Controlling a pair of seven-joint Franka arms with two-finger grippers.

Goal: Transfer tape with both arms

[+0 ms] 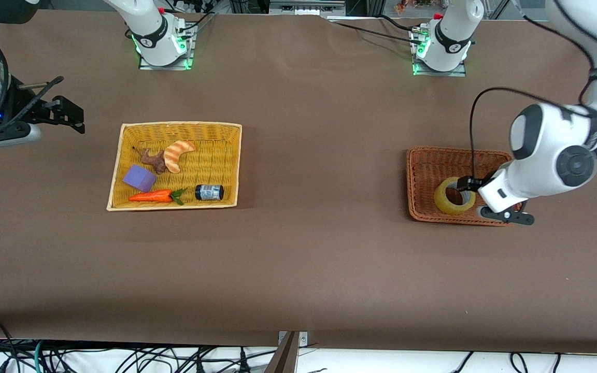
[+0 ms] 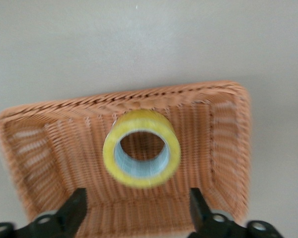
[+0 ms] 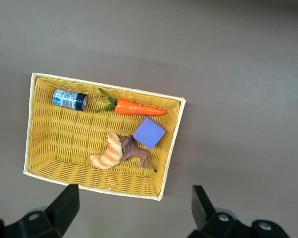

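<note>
The tape (image 1: 454, 196), a yellowish ring-shaped roll, lies flat in a brown wicker basket (image 1: 416, 167) at the left arm's end of the table. My left gripper (image 1: 470, 196) is well above that basket. In the left wrist view the tape (image 2: 141, 148) lies just ahead of the open, empty left gripper (image 2: 137, 198), inside the basket (image 2: 37, 148). My right gripper (image 1: 68, 114) waits open and empty at the right arm's end of the table, beside the yellow basket; its own view shows that basket and the things in it.
A yellow wicker basket (image 1: 120, 160) toward the right arm's end holds a croissant (image 1: 179, 153), a brown toy animal (image 1: 154, 159), a purple block (image 1: 140, 177), a carrot (image 1: 153, 196) and a small black jar (image 1: 209, 192). Brown table (image 1: 319, 171) lies between the baskets.
</note>
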